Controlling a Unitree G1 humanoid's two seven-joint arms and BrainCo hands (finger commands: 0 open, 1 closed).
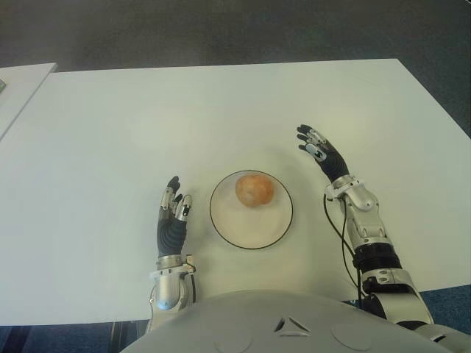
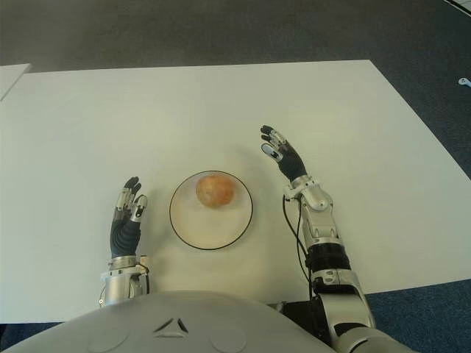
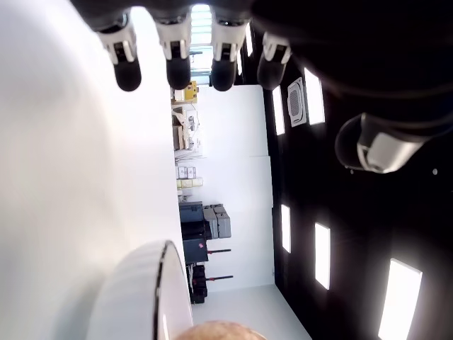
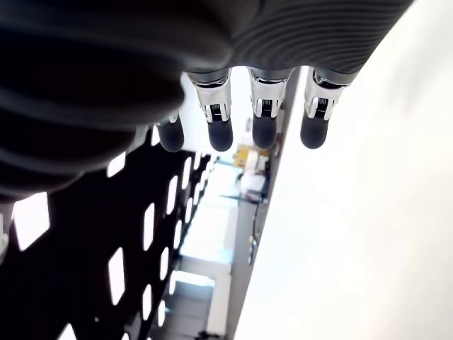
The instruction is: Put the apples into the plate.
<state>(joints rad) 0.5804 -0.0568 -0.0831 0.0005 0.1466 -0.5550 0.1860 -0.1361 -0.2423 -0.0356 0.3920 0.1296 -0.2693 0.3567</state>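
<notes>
One reddish-yellow apple [image 1: 255, 189] sits in the white plate [image 1: 232, 220] with a dark rim, near the table's front middle. My left hand [image 1: 174, 208] shows just left of the plate, fingers straight and spread, holding nothing. To the plate's right and a little farther back, my right hand [image 1: 316, 149] is raised with its fingers extended and nothing in them. The left wrist view catches the plate's rim [image 3: 164, 283] and the top of the apple [image 3: 219, 330].
The white table [image 1: 147, 125] runs wide around the plate. A second pale tabletop [image 1: 18, 84] juts in at the far left. Dark floor lies beyond the far edge.
</notes>
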